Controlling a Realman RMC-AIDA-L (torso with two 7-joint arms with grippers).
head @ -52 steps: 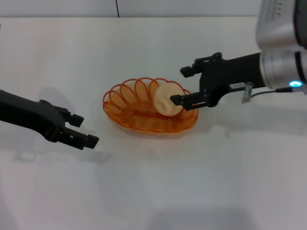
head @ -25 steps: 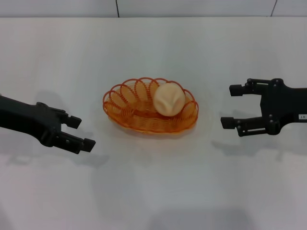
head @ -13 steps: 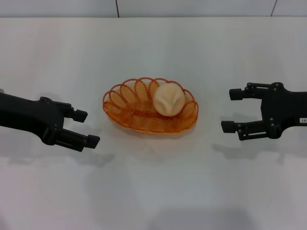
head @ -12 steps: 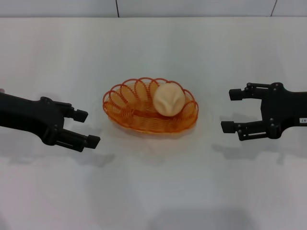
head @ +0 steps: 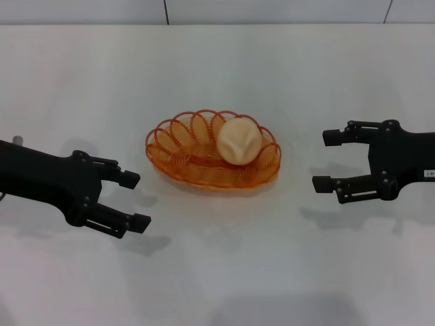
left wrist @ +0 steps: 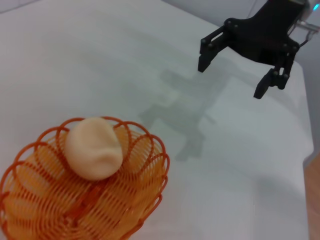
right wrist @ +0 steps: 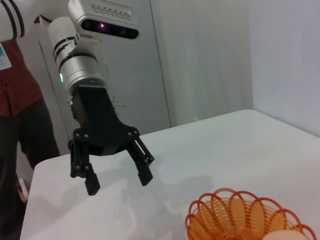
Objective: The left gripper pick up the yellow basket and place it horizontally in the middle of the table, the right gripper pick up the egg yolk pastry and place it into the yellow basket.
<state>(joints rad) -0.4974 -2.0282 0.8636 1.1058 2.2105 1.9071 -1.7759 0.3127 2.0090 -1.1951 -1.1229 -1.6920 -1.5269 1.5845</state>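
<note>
**Inspector A:** Mid-table, the yellow basket [head: 213, 155] lies lengthwise across the table [head: 217, 272], with the egg yolk pastry [head: 240, 141] resting inside, toward its right end. Both placements look done to me.

**Inspector B:** Agreed. The left gripper [head: 132, 200] hangs to the basket's left, fingers spread, holding nothing. The right gripper [head: 327, 160] hangs well apart on the right, fingers likewise spread and empty.

**Inspector A:** What does the step in hand require?

**Inspector B:** Retreat only, in my judgement. Each arm should draw outward and up, away from the looped rim, so that no finger catches the wire and shifts the basket.

**Inspector A:** Count?

**Inspector B:** One basket, one pastry, two grippers, one table.
</note>
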